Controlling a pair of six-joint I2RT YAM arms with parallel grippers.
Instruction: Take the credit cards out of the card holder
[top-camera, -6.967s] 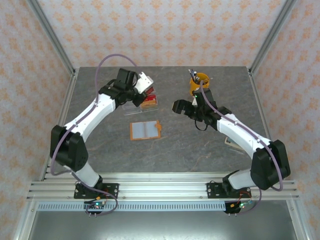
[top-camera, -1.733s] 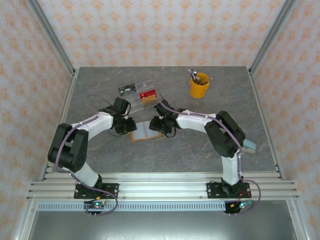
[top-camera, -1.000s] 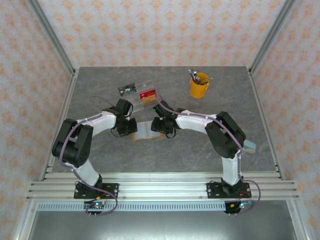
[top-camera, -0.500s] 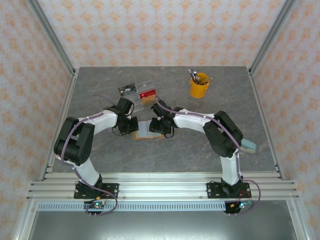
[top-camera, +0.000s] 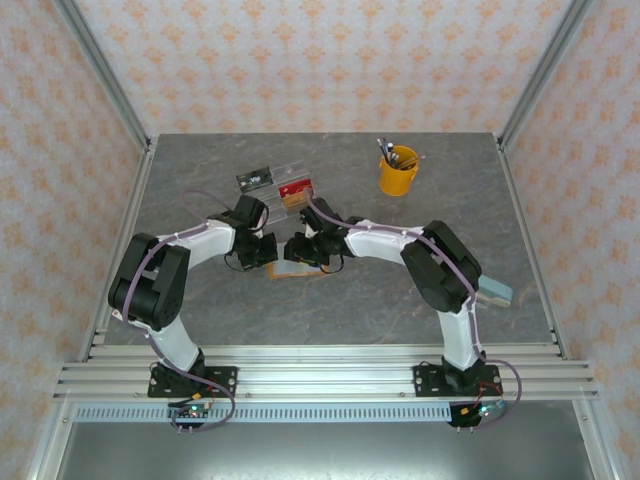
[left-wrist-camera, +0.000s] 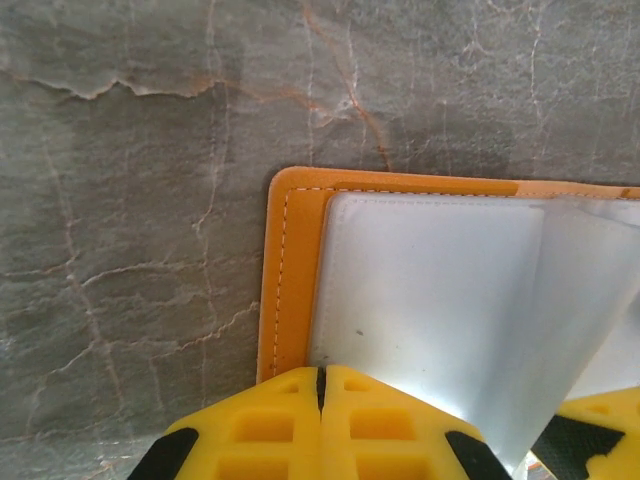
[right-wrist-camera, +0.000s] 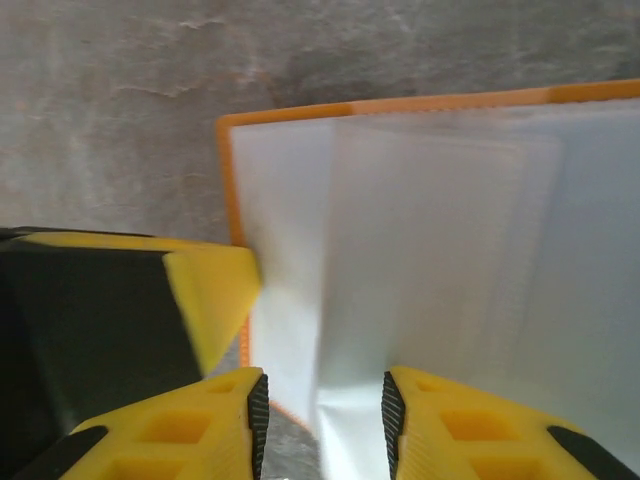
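Observation:
The orange card holder (top-camera: 291, 270) lies open on the table, its pale inner sleeves (left-wrist-camera: 430, 290) facing up. My left gripper (top-camera: 267, 252) is shut, and its joined yellow tips (left-wrist-camera: 321, 372) press down at the holder's left edge (left-wrist-camera: 276, 280). My right gripper (right-wrist-camera: 323, 410) is open over the sleeves, its pads either side of a raised pale sleeve edge (right-wrist-camera: 340, 330). In the top view it (top-camera: 299, 250) sits close beside the left one. I cannot tell whether credit cards sit inside the sleeves. A red card (top-camera: 294, 188) lies in the clear tray.
The clear acrylic tray (top-camera: 262, 182) stands just behind both grippers. A yellow cup (top-camera: 398, 172) with tools is at the back right. A grey-blue block (top-camera: 497, 291) lies by the right arm's elbow. The left finger (right-wrist-camera: 212, 292) shows in the right wrist view.
My right gripper has slid left over the open holder until it almost meets the left one. The left gripper has stayed shut and come down at the holder's left edge.

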